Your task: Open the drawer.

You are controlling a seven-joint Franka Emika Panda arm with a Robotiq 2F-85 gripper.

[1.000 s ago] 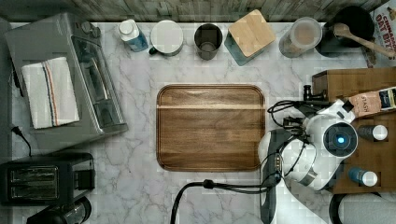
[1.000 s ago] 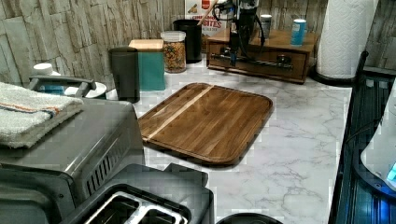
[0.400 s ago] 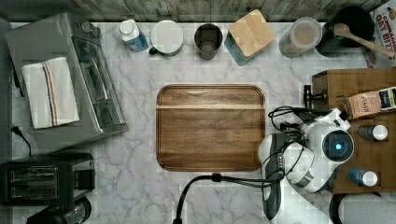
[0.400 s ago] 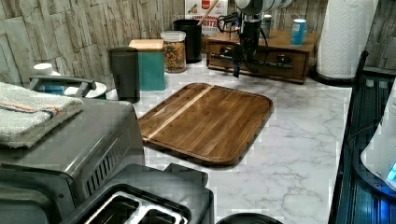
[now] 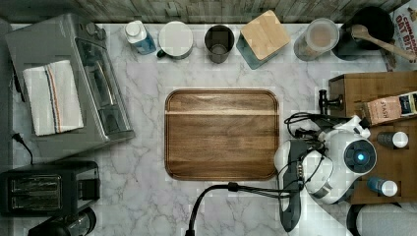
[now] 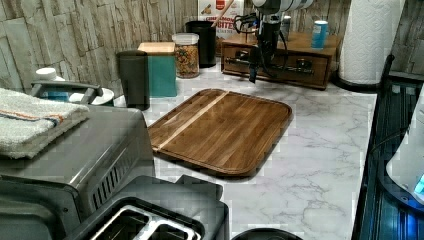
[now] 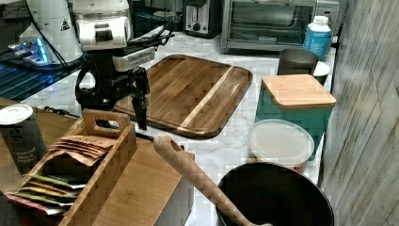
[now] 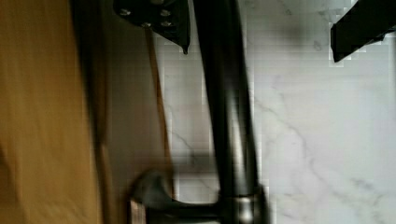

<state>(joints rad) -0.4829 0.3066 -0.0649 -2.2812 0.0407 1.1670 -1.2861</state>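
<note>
The drawer (image 6: 283,71) is the front of a small wooden cabinet (image 5: 361,88) at the top view's right edge. Its long black bar handle (image 6: 300,67) runs across the front, and one end of the handle (image 5: 323,101) sticks out in the top view. My gripper (image 8: 259,52) is open and straddles the bar handle (image 8: 229,121), one black finger on the cabinet side (image 8: 161,21) and one on the counter side (image 8: 362,28). In the left view the gripper (image 6: 255,70) hangs down in front of the drawer. The drawer front sits flush with the cabinet.
A flat wooden tray (image 5: 221,133) lies mid-counter, just beside the arm (image 5: 344,162). Jars, a teal box (image 5: 263,37) and a black pot (image 5: 371,24) line the back wall. A tea-bag caddy (image 7: 80,165) and tins sit on the cabinet. Toaster oven (image 5: 64,83) and toaster stand at the top view's left.
The arm has shifted along the cabinet front, toward the top view's bottom and the left view's right, and dropped a little. The drawer and handle have not moved.
</note>
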